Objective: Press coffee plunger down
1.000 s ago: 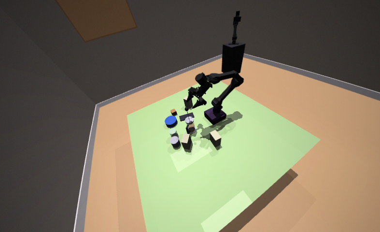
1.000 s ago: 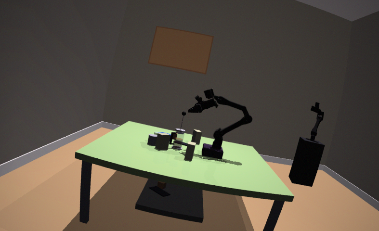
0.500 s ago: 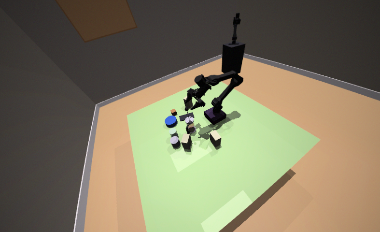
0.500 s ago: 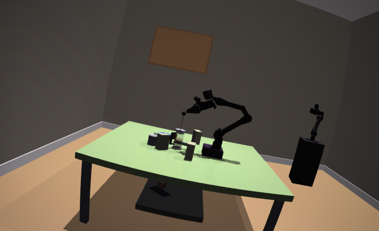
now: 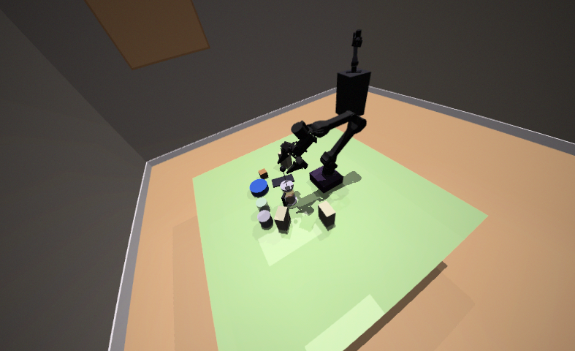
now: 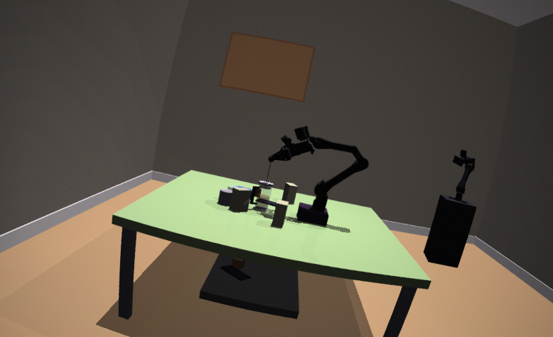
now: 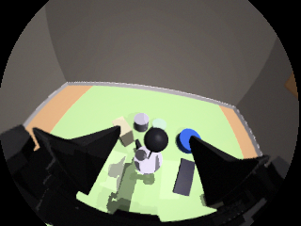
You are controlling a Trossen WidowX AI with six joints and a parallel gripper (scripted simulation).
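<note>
Your gripper point(image 7: 153, 151) has its fingers spread wide and holds nothing; in the wrist view the two dark fingers stand on either side of the plunger's round black knob point(image 7: 156, 139), with clear gaps on both sides. From the exterior view the gripper point(image 6: 273, 157) sits right at the top of the thin plunger rod point(image 6: 268, 170), but you cannot tell from there whether it touches the knob. The coffee press point(image 6: 264, 192) stands upright on the green table point(image 6: 354, 250), in the middle of a cluster of things, with its rod still raised well above the lid. Around it you can see a blue disc point(image 5: 259, 186), a flat dark slab point(image 5: 282, 180), a small orange block point(image 5: 262, 172), a grey cylinder point(image 5: 264, 217) and two pale boxes point(image 5: 326, 213).
</note>
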